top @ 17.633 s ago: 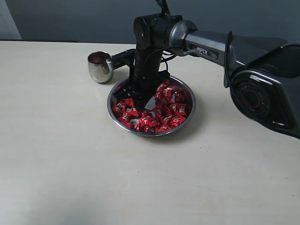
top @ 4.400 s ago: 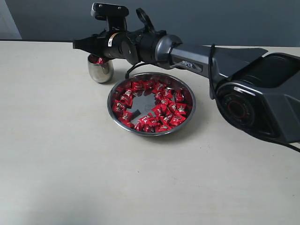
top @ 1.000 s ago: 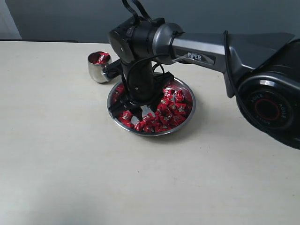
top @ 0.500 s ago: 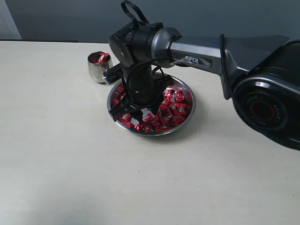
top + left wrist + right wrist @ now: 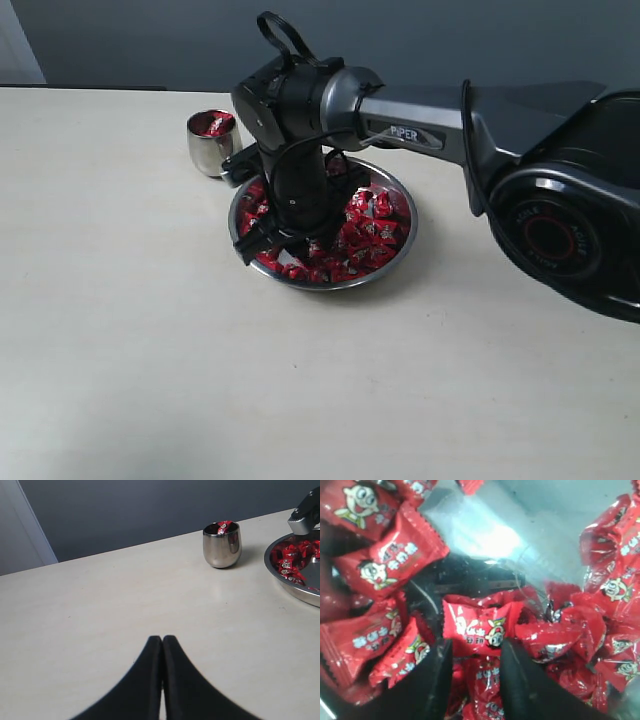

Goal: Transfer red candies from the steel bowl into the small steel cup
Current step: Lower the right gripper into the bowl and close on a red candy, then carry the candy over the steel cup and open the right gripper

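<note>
The steel bowl [image 5: 404, 238] holds many red candies [image 5: 372, 226]. My right gripper [image 5: 277, 244] points straight down into its left half. In the right wrist view its jaws [image 5: 475, 647] stand apart among the red candies [image 5: 479, 626], one wrapped candy [image 5: 487, 680] lying between the fingers [image 5: 437, 680]. The bowl's bare floor [image 5: 485, 530] shows beyond. The small steel cup [image 5: 208, 143] stands behind the bowl to the left, with red candies [image 5: 222, 527] in it. My left gripper [image 5: 162, 640] is shut and empty, well above bare table, far from the cup [image 5: 222, 545] and the bowl [image 5: 292, 587].
The right arm [image 5: 440, 120] reaches in from the right, over the bowl, and its big base [image 5: 560, 225] fills the right side. The beige table [image 5: 150, 330] lies bare in front and to the left. A dark wall runs behind it.
My right gripper has sunk a little deeper among the candies at the bowl's left side, and its jaws have widened. Cup and left gripper have not moved.
</note>
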`<action>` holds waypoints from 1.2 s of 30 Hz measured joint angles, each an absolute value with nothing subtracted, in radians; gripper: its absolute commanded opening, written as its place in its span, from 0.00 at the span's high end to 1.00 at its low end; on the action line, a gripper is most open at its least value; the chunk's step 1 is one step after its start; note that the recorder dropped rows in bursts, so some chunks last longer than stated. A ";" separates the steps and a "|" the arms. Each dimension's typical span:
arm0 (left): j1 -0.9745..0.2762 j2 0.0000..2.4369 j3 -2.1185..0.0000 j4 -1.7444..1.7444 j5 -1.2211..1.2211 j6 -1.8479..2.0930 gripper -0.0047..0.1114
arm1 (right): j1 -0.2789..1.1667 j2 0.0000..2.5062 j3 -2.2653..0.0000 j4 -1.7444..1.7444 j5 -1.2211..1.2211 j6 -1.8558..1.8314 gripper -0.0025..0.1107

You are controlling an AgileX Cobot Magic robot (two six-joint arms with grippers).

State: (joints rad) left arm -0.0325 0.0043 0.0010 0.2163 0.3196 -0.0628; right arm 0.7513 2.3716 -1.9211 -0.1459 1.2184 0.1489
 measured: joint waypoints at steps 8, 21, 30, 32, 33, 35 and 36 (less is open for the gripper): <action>-0.032 0.004 0.001 0.216 0.320 -0.063 0.96 | 0.751 2.382 -1.921 -0.157 1.229 0.145 0.98; -0.032 0.004 0.001 0.216 0.320 -0.063 0.96 | 0.751 2.346 -1.921 -0.206 1.148 0.164 0.98; -0.032 0.004 0.001 0.216 0.320 -0.063 0.96 | 0.751 2.307 -1.953 -0.208 0.811 0.269 0.98; -0.032 0.004 0.001 0.216 0.320 -0.063 0.96 | 0.751 2.307 -1.955 -0.208 0.713 0.280 0.98; -0.032 0.004 0.001 0.216 0.320 -0.063 0.96 | 0.751 2.307 -1.955 -0.208 0.672 0.286 0.98; -0.032 0.004 0.001 0.216 0.320 -0.063 0.96 | 0.751 2.307 -1.955 -0.212 0.609 0.317 0.98; -0.032 0.004 0.001 0.216 0.320 -0.063 0.96 | 0.751 2.307 -1.955 -0.218 0.589 0.331 0.98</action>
